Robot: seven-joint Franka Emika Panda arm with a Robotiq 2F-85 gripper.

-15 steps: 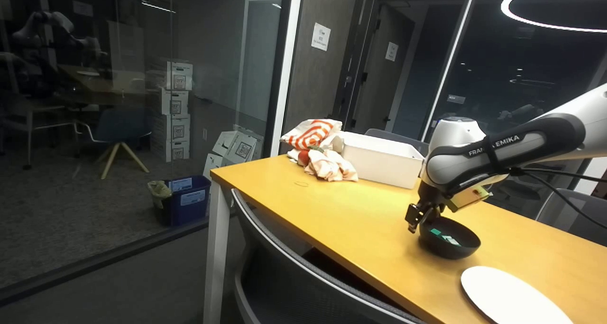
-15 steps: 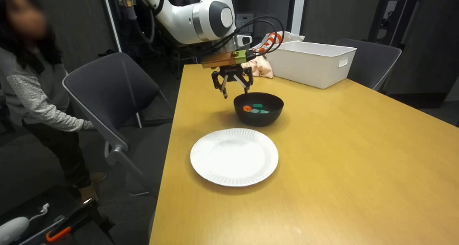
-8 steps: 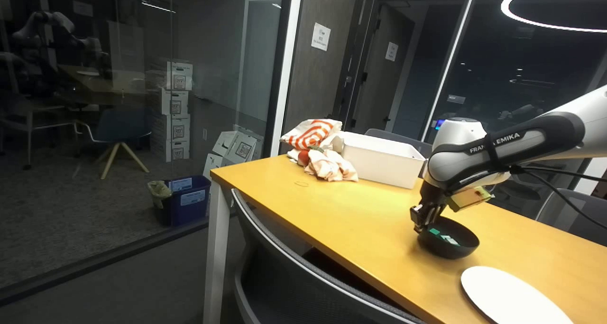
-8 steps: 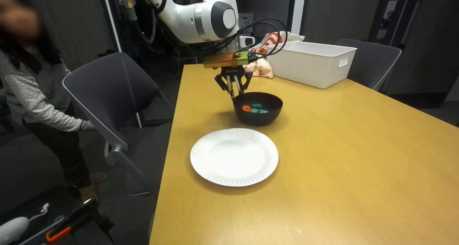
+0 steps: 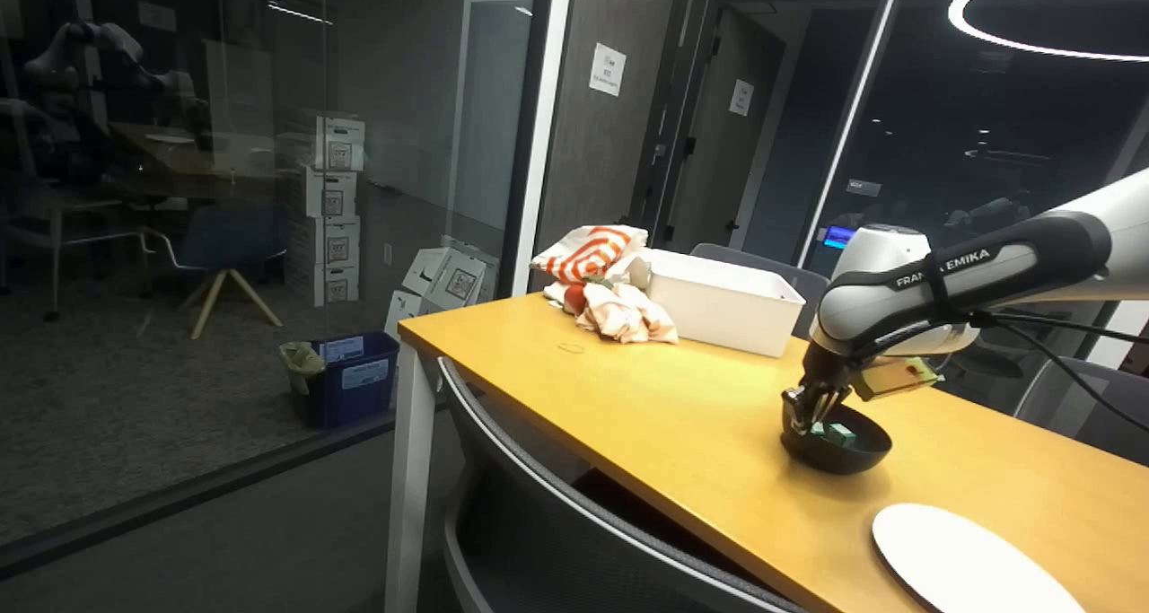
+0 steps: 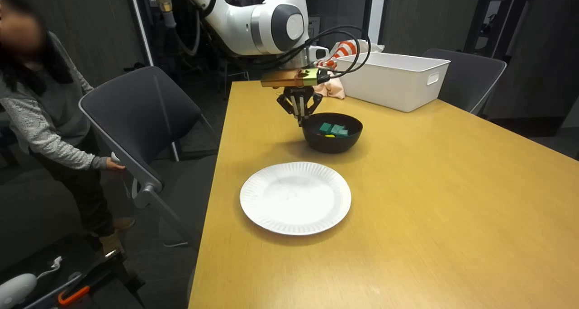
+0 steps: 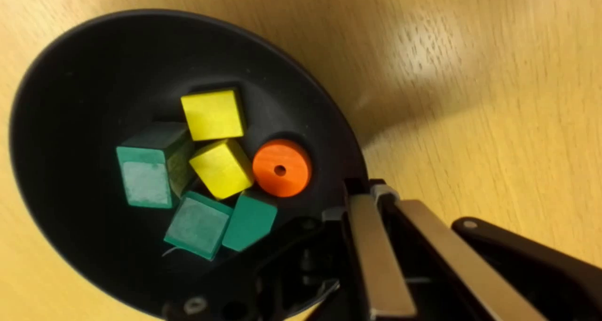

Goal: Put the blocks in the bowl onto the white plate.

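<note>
Five blocks (image 7: 200, 224) are lying in the bowl (image 7: 108, 72), and a disc (image 7: 282, 183) is lying beside them, nearer the stretch of the bowl's rim that the fingers (image 7: 381, 260) are gripping. In an exterior view, the plate (image 6: 296, 198) is resting on the table (image 6: 429, 209) before the bowl; a cloth (image 6: 332, 89) is lying behind the bowl, and a box (image 6: 393, 83) is standing behind it to the right. A chair (image 6: 144, 105) is standing to its left, beside the table.

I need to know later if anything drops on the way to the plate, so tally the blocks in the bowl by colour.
Green blocks: 3
Yellow blocks: 2
Orange round block: 1
Total: 6 in view; part of the bowl is hidden behind the fingers in the wrist view.
</note>
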